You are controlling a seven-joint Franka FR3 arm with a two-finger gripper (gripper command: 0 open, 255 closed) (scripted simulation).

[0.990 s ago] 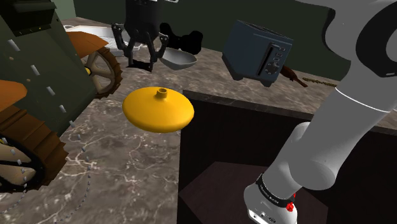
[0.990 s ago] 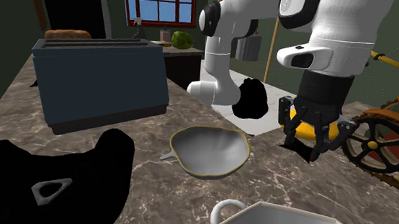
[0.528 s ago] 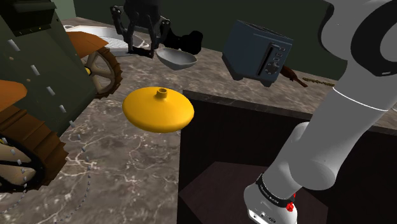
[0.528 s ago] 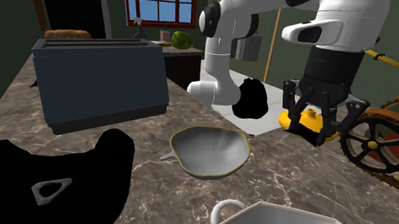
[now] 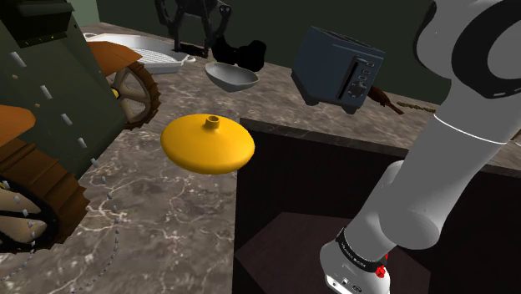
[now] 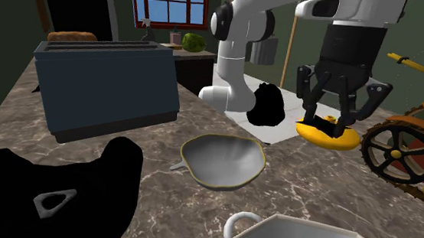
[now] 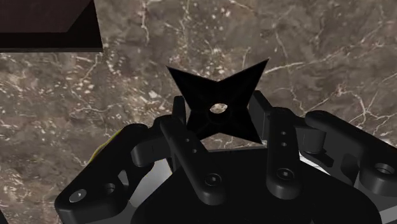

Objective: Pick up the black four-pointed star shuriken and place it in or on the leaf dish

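The black four-pointed shuriken [image 7: 224,91] is clasped between my black fingers [image 7: 180,130] and hangs above the brown marbled counter [image 7: 331,57]. My gripper [image 7: 226,118] is shut on it. In the second exterior view, my gripper [image 6: 336,119] hovers in front of a yellow lid, to the right of the leaf dish [image 6: 223,160], a grey shallow dish with a yellowish rim. In the shoulder view, my gripper [image 5: 197,33] is raised at the top, just left of the leaf dish [image 5: 232,77].
A yellow domed lid [image 5: 207,144] lies mid-counter. A dark blue toaster [image 5: 338,68] stands near the dish. A wheeled toy vehicle [image 5: 50,108] crowds the shoulder view's left. A dark recess [image 5: 334,209] opens beside the stand. A white ribbed tray [image 5: 150,50] and a black shape [image 6: 267,103] sit behind.
My gripper has risen from near the counter with the shuriken held in it. The dish, lid and toaster have not moved.
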